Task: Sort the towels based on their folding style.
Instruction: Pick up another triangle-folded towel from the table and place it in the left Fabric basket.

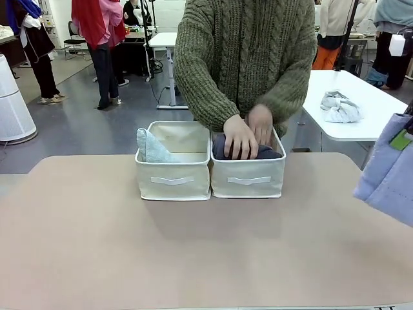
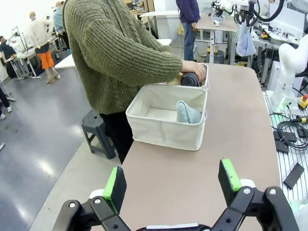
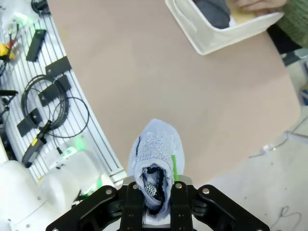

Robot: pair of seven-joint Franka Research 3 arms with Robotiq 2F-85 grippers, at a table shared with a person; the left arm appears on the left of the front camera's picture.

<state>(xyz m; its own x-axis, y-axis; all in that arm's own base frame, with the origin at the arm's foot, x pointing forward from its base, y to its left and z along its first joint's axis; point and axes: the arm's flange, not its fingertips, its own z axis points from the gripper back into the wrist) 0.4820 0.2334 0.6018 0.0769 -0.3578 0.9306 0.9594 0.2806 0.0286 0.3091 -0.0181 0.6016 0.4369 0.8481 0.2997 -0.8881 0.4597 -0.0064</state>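
Periwinkle-blue cone towel (image 3: pixel 156 144): clamped in right gripper (image 3: pixel 155 190), aloft by table's (image 1: pixel 206 258) right edge, not yet binned
Left gripper (image 2: pixel 172 178): spread wide, empty
Left bin (image 1: pixel 173 181): pale teal cone towel (image 1: pixel 151 147) inside
Right bin (image 1: pixel 248 181): dark grey roll (image 2: pixel 190 79), under person's hands (image 1: pixel 248 132)
Pending: that drop, likely beside the teal one

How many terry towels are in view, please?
4: pale teal cone in left beige fabric bin; dark grey roll and yellow towel in right bin; periwinkle-blue towel in right gripper. Others may be hidden.

The periwinkle-blue towel (image 3: pixel 156 147) is nubbly terry cloth. The bins (image 1: pixel 173 175) are matt woven fabric, the counter (image 1: pixel 193 252) smooth and matt, the person's sweater (image 1: pixel 245 58) a chunky cable knit.
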